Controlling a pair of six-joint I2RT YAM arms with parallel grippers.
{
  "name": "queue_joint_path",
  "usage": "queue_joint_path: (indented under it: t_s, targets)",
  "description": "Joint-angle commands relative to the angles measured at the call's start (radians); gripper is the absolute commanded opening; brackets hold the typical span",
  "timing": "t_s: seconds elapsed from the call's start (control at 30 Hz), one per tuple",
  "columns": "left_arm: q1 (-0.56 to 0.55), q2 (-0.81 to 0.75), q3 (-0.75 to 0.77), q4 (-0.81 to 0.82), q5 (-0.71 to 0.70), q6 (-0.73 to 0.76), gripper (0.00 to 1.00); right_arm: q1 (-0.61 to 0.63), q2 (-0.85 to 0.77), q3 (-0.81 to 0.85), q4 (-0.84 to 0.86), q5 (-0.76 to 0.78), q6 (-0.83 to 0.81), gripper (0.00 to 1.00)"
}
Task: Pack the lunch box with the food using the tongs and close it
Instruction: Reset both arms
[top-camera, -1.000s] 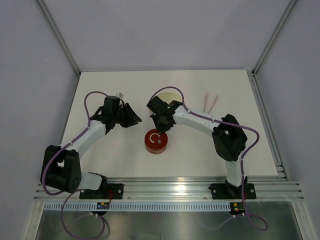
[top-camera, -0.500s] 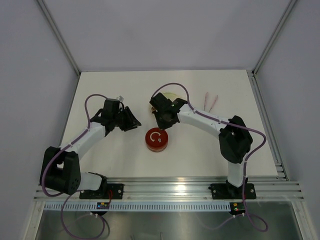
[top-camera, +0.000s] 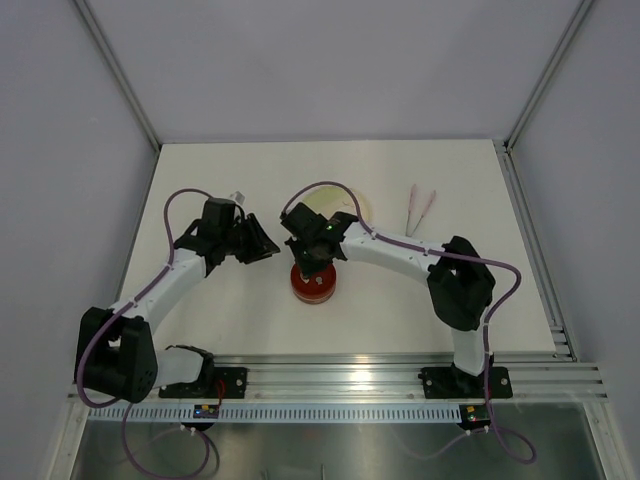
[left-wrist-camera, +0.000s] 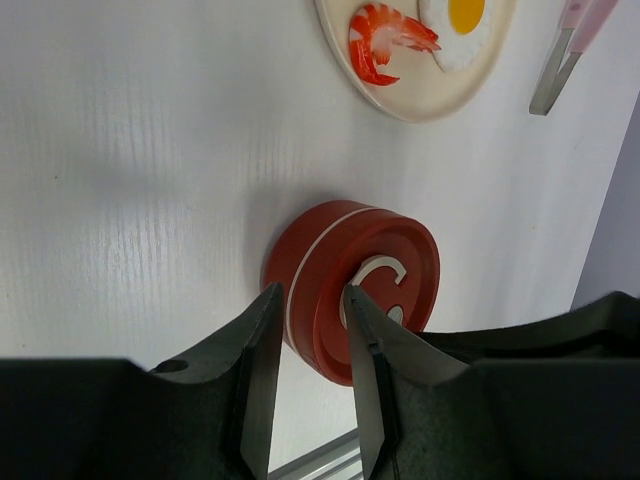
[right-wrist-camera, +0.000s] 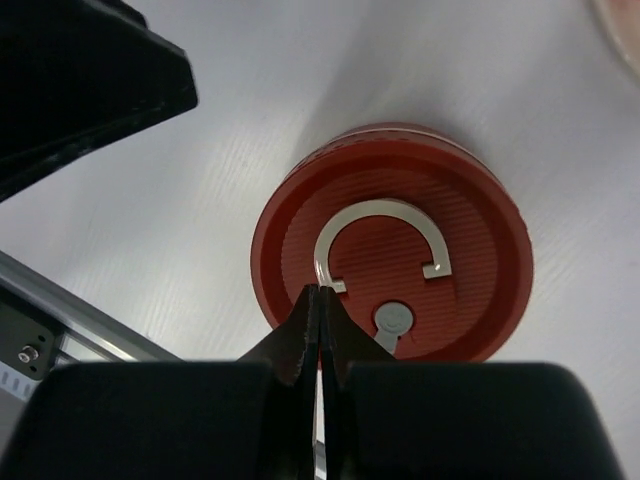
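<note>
The right end effector (top-camera: 311, 268) blocks access above the lunch box (top-camera: 312, 285); plate of food and tongs elsewhere on the table (top-camera: 200, 170).

Right arm hides most of the lunch box (top-camera: 312, 288); tongs (left-wrist-camera: 572, 50) in view.

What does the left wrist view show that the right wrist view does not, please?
Only the left wrist view shows the plate carrying the shrimp and fried egg, plus the tongs beside it. Both wrist views show the right end effector, shut, just above the lid's curl mark. Both show the red lid closed on the lunch box.
</note>
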Motion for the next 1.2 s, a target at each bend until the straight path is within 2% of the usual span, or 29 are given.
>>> queue_joint_path:
  t_s: [0.0, 0.1, 0.37, 0.43, 0.47, 0.53, 0.63, 0.7, 0.73, 0.83, 0.87, 0.97, 1.0, 1.17]
  targets:
    - [0.016, -0.048, 0.008, -0.008, 0.0, 0.025, 0.34, 0.003, 0.059, -0.011, 0.027, -0.014, 0.03, 0.0]
    - [0.024, -0.051, 0.02, -0.018, 0.008, 0.028, 0.34, 0.003, 0.086, 0.001, 0.01, 0.011, 0.028, 0.0]
    - [0.029, -0.088, 0.076, -0.054, 0.0, 0.031, 0.34, 0.003, -0.065, 0.061, -0.013, 0.118, 0.001, 0.0]
    - [0.029, -0.099, 0.089, -0.069, -0.006, 0.034, 0.34, 0.001, -0.109, 0.068, -0.022, 0.201, 0.001, 0.02]
    - [0.029, -0.103, 0.099, -0.077, -0.017, 0.037, 0.34, -0.002, -0.12, 0.065, -0.025, 0.232, 0.007, 0.07]
    - [0.029, -0.126, 0.107, -0.097, -0.035, 0.051, 0.35, -0.022, -0.161, 0.047, -0.03, 0.307, 0.021, 0.37]
    - [0.029, -0.151, 0.121, -0.127, -0.098, 0.071, 0.39, -0.062, -0.212, -0.006, -0.038, 0.402, 0.051, 0.89]
    - [0.03, -0.159, 0.141, -0.158, -0.12, 0.092, 0.45, -0.077, -0.262, -0.048, -0.026, 0.466, 0.085, 1.0]
    - [0.03, -0.159, 0.152, -0.172, -0.13, 0.1, 0.48, -0.083, -0.282, -0.092, -0.019, 0.514, 0.097, 0.99]
    - [0.03, -0.169, 0.184, -0.216, -0.155, 0.146, 0.7, -0.108, -0.353, -0.161, -0.005, 0.606, 0.143, 0.99]
    - [0.03, -0.173, 0.19, -0.227, -0.173, 0.157, 0.82, -0.111, -0.365, -0.172, -0.009, 0.629, 0.162, 0.99]
    - [0.029, -0.177, 0.218, -0.272, -0.212, 0.198, 0.96, -0.111, -0.418, -0.212, -0.015, 0.683, 0.183, 1.0]
    - [0.03, -0.176, 0.225, -0.288, -0.218, 0.215, 0.99, -0.109, -0.437, -0.222, -0.022, 0.69, 0.191, 0.99]
    - [0.03, -0.166, 0.279, -0.33, -0.248, 0.244, 0.99, -0.111, -0.487, -0.286, -0.039, 0.721, 0.238, 0.99]
